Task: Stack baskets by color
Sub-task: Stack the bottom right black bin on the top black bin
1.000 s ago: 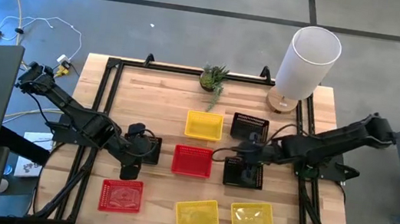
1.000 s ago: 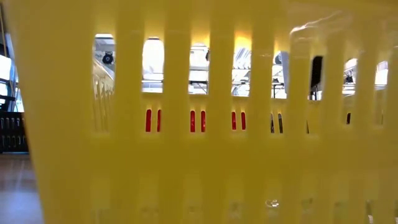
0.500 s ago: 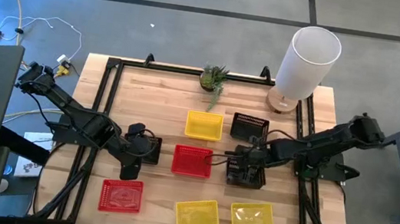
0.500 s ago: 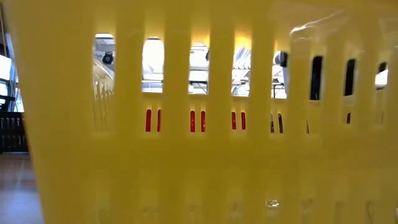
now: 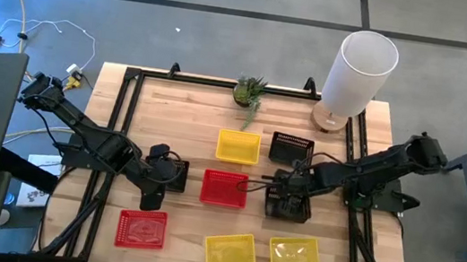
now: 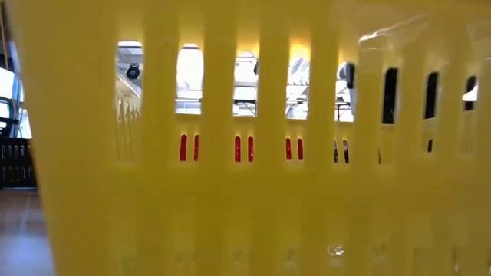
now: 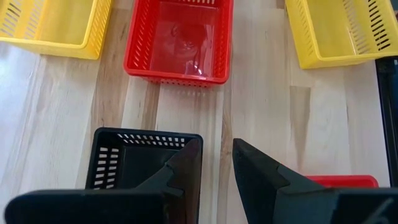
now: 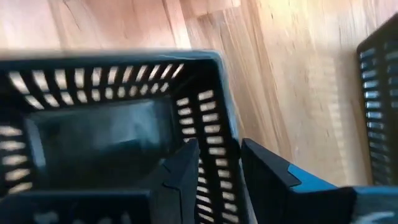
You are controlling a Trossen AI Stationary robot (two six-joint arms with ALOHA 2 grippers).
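My right gripper [image 8: 219,143] is part open around the wall of a black basket [image 5: 289,205] low over the table's right middle. A second black basket [image 5: 292,148] stands just beyond it. My left gripper [image 7: 216,146] is open at table left, with bare wood showing between its fingers, beside a third black basket [image 7: 134,165]. Between the arms are a red basket [image 5: 224,188] and a yellow basket [image 5: 238,146]. Along the near edge lie another red basket [image 5: 141,228] and two yellow baskets [image 5: 230,254], [image 5: 295,256]. My right gripper straddles the black basket's far long wall [image 8: 216,163], one finger inside the basket and one outside. The fingers come steeply from above and lie across the wall. The basket stays level; whether its bottom rests on the table cannot be told. My left gripper has one finger [image 7: 186,171] covering the third black basket's corner; whether it touches cannot be told.
A tall white cylinder [image 5: 360,75] stands at the far right corner, a small green plant [image 5: 250,90] at the far edge. A black frame [image 5: 122,116] rims the table. A yellow basket wall [image 6: 230,215] fills the low view.
My right gripper has sunk toward the table and tipped more steeply downward, coming down around the black basket's wall. The basket has stayed level and only shifted slightly. The left arm has kept still.
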